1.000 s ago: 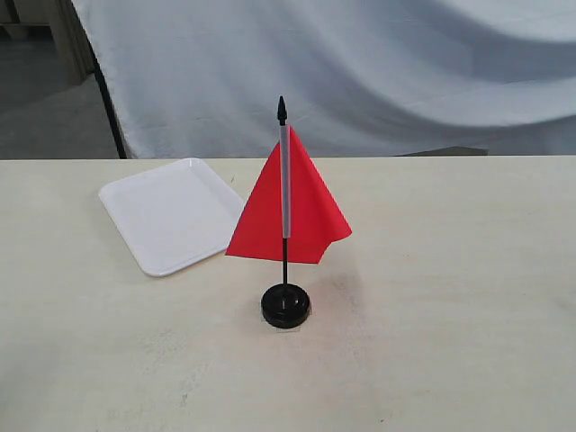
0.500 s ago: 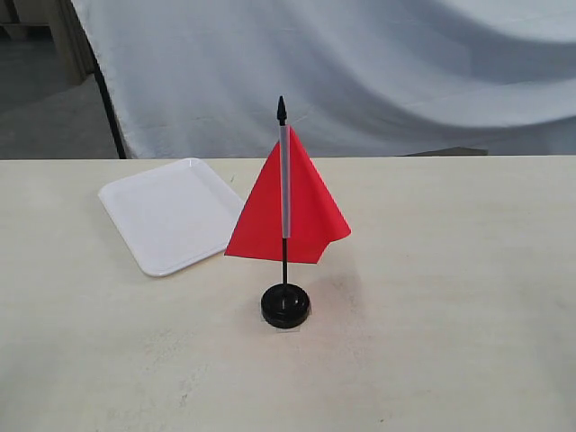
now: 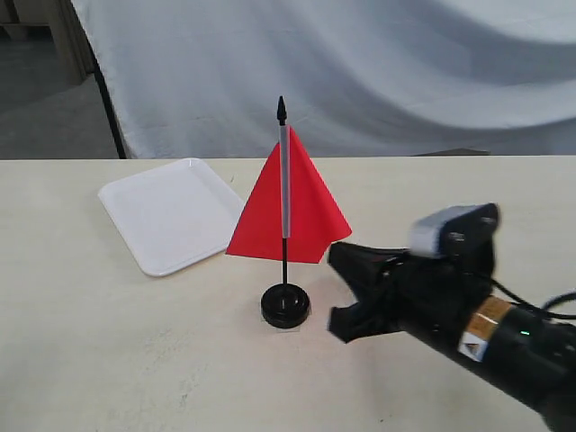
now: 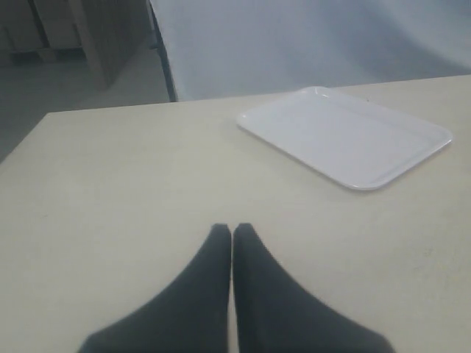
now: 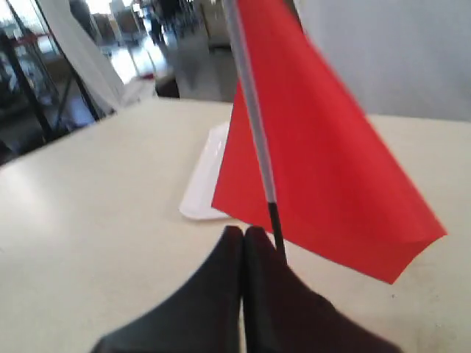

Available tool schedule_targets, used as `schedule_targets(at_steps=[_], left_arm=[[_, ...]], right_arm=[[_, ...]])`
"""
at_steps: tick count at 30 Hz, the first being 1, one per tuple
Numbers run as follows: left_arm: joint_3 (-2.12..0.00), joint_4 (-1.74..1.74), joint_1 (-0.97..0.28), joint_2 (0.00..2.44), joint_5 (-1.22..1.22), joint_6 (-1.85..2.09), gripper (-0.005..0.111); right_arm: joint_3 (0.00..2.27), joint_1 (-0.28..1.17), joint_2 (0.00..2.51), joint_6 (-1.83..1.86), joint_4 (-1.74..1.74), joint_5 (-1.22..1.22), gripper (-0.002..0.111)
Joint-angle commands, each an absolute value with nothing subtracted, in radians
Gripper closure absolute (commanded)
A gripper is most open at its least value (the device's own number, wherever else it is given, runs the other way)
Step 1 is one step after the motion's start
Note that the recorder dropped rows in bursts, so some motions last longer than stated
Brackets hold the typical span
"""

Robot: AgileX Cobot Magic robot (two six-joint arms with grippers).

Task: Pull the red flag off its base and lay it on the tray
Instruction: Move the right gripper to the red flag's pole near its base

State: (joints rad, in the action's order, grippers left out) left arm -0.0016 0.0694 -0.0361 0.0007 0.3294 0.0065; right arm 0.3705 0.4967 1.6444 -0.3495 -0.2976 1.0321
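Observation:
The red flag (image 3: 301,216) stands upright in the round black base (image 3: 286,306) near the table's middle. Its black pole carries a grey-white sleeve and a pointed tip. The white tray (image 3: 166,214) lies flat to the left and behind it. My right gripper (image 3: 335,290) is low over the table just right of the base. In the right wrist view its fingertips (image 5: 243,229) meet, shut on nothing, with the flag (image 5: 324,169) and pole close beyond and the base hidden. My left gripper (image 4: 232,226) is shut, empty, facing the tray (image 4: 346,136).
A pale cloth backdrop (image 3: 360,72) hangs behind the table's far edge (image 3: 504,157). The right arm (image 3: 504,342) stretches in from the lower right over the table. A dark frame leg (image 3: 110,108) stands behind the far left edge.
The right arm has come into the exterior view from the lower right and now sits beside the base. Flag, base and tray have not moved.

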Motion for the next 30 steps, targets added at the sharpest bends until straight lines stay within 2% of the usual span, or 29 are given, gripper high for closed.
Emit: schedule_targets(at_steps=[1, 9, 11, 13, 15, 17, 20, 30], left_arm=[[0.000, 0.074, -0.034, 0.000, 0.313, 0.000, 0.105], [0.000, 0.074, -0.034, 0.000, 0.313, 0.000, 0.105], [0.000, 0.074, -0.034, 0.000, 0.313, 0.000, 0.105], [0.000, 0.074, -0.034, 0.000, 0.313, 0.000, 0.105], [0.000, 0.074, -0.034, 0.000, 0.313, 0.000, 0.105], [0.000, 0.074, -0.034, 0.000, 0.313, 0.000, 0.105], [0.000, 0.074, -0.034, 0.000, 0.313, 0.000, 0.105], [0.000, 0.074, -0.034, 0.000, 0.313, 0.000, 0.105]], right_arm=[[0.533, 0.611, 1.710, -0.206, -0.140, 0.724, 0.109], [0.580, 0.622, 1.715, -0.201, -0.071, 0.675, 0.108], [0.580, 0.622, 1.715, -0.201, -0.071, 0.670, 0.101], [0.580, 0.622, 1.715, -0.201, -0.071, 0.670, 0.085], [0.580, 0.622, 1.715, -0.201, -0.071, 0.670, 0.062], [0.580, 0.622, 1.717, -0.201, -0.071, 0.673, 0.032], [0.580, 0.622, 1.731, -0.201, -0.071, 0.686, 0.003], [0.580, 0.622, 1.873, -0.132, -0.071, 0.947, 0.004]])
